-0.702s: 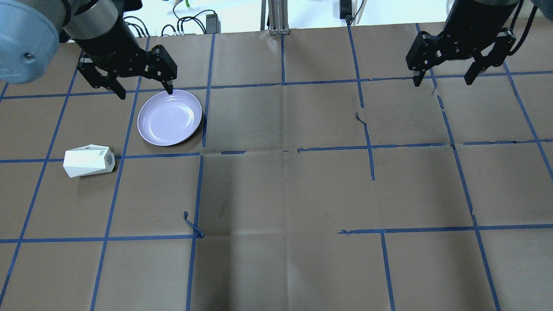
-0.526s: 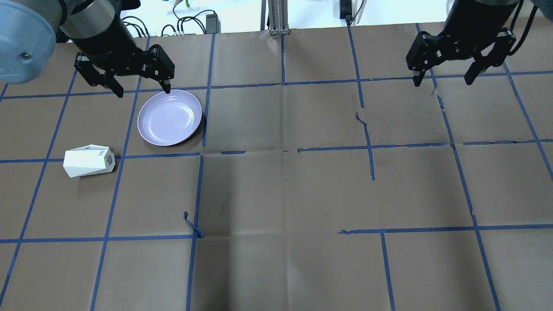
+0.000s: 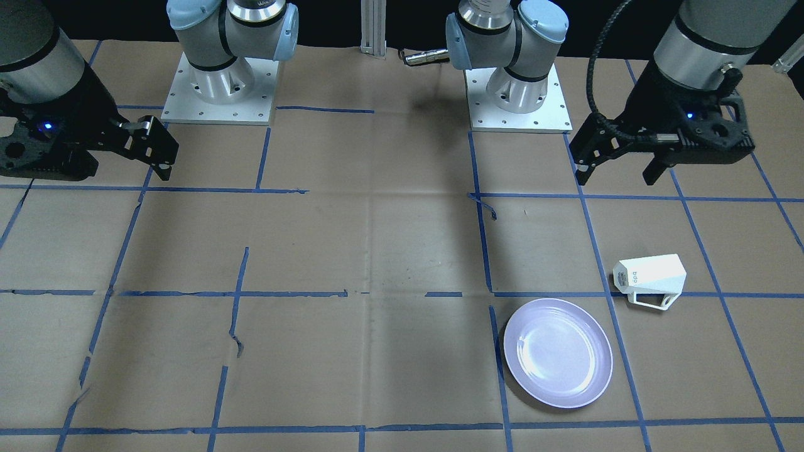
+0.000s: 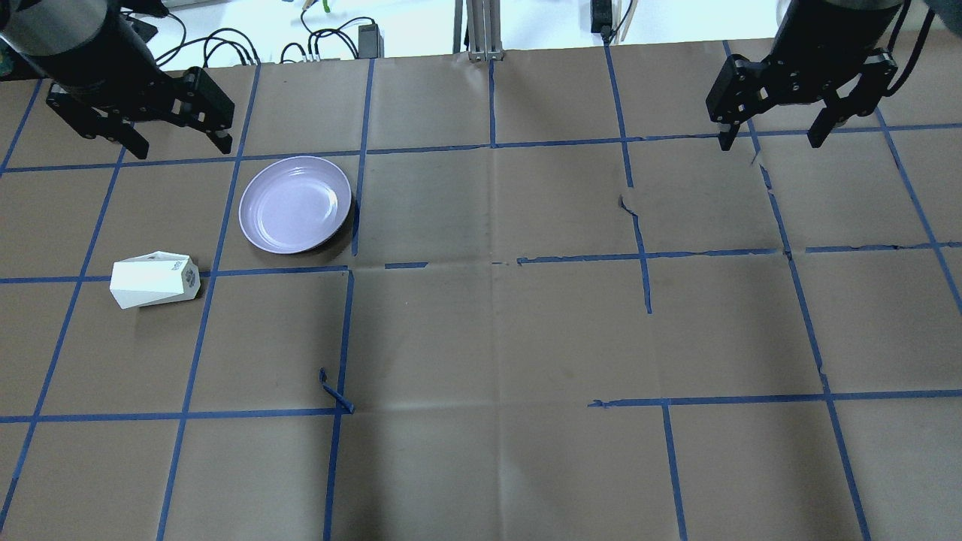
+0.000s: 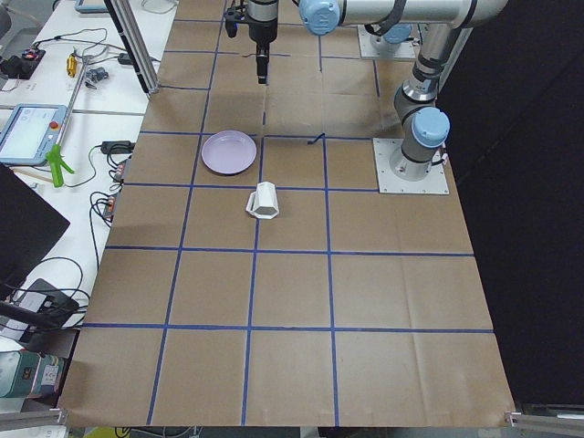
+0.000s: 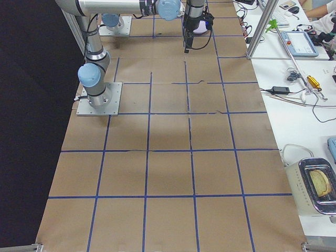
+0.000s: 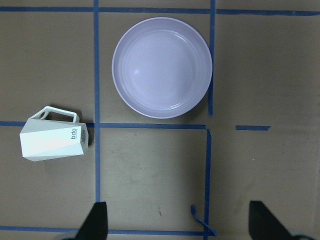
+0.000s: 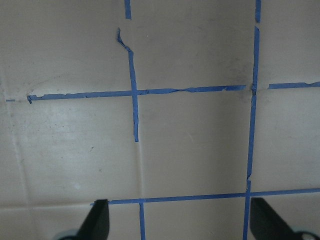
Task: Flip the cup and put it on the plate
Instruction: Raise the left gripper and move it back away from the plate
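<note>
Plate (image 4: pixel 294 204): reference landmark; lies flat and empty.
Left gripper (image 4: pixel 181 145): held high near the plate, fingers apart, empty.
Right gripper (image 4: pixel 769 141): well apart from the plate, fingers apart, empty.
Cup (image 4: pixel 154 279): lies on its side near the plate, not touching it. Judged light, rigid, glossy and chip-prone; grip across opposite flat facets at mid-body.
Handle (image 7: pixel 57 110): plain in the left wrist view, on the plate-ward side; barely shows in the overhead view.

A robotics lab. Brown paper (image 4: pixel 481 338) gridded with blue tape (image 4: pixel 526 143) covers the table (image 5: pixel 401 301), with arm bases (image 3: pixel 217 85) bolted down at the frame's top. A teach pendant (image 5: pixel 32 132) and cables (image 5: pixel 109 173) sit on a side bench (image 5: pixel 87 123), upper left.
</note>
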{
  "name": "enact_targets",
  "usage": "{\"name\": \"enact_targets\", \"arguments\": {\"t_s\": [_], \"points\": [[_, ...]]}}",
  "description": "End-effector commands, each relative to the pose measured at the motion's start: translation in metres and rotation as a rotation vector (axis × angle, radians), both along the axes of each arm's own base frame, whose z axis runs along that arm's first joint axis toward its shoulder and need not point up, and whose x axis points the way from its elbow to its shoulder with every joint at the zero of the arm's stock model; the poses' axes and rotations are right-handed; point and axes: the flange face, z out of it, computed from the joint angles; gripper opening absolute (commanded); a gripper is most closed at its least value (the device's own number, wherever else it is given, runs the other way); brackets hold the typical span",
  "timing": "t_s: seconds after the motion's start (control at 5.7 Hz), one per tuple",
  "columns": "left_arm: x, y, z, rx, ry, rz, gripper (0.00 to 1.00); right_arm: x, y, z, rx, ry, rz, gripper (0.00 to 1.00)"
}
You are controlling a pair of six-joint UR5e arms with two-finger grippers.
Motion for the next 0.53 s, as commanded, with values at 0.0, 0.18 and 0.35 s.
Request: {"name": "enact_targets", "arguments": {"t_s": [0.0, 0.18, 0.35], "points": [[0.083, 0.015, 0.017, 0.037, 0.014, 0.032, 0.98, 0.0, 0.0, 0.0, 0.0, 0.0, 0.0, 1.0], [0.127, 0.029, 0.016, 0.085, 0.034, 0.006, 0.98, 0.0, 0.0, 0.0, 0.0, 0.0, 0.0, 1.0], [0.17, 0.041, 0.015, 0.094, 0.066, -0.021, 0.98, 0.0, 0.0, 0.0, 0.0, 0.0, 0.0, 1.0]]}}
